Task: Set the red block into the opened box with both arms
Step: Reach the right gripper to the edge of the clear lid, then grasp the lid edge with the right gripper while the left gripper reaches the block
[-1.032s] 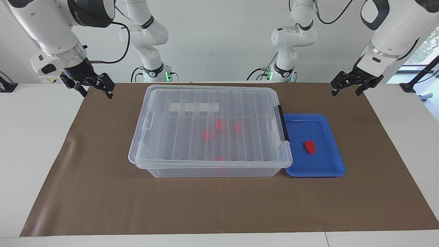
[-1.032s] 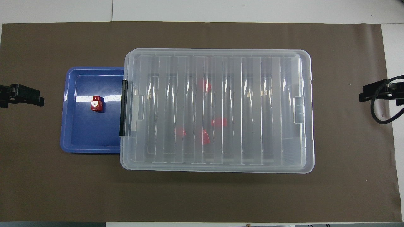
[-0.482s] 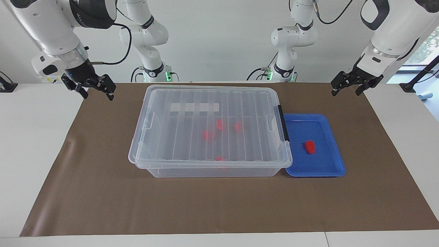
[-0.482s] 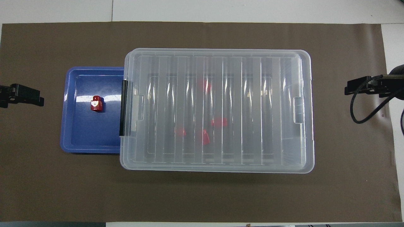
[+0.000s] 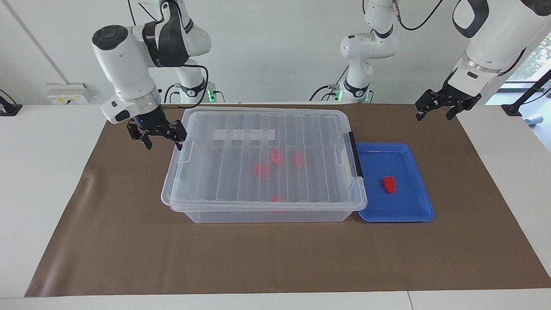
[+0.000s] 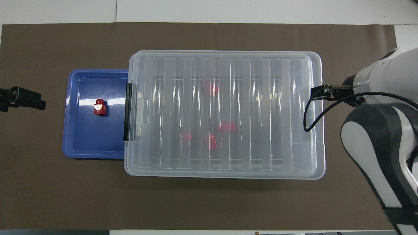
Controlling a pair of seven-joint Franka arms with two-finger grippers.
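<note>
Overhead view showed the box (image 6: 224,114) at the middle of the worktop (image 6: 209,202), its ribbed lid (image 6: 228,81) on, with several red pieces visible inside. The red block (image 6: 99,107) lay in the blue tray (image 6: 81,143) touching the box at the left arm's end. The right claw (image 5: 157,134), wide and empty, hung at the box's other end. The left claw (image 5: 446,108), wide and empty, waited near the worktop's left edge. Judged so, opening and placing were not yet done.

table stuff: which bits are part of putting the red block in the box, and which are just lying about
Job:
- red block in the blue tray
- box, lid on
- right gripper, by the box's end
- left gripper, waiting

Lying about:
- red pieces inside the box
- brown mat
</note>
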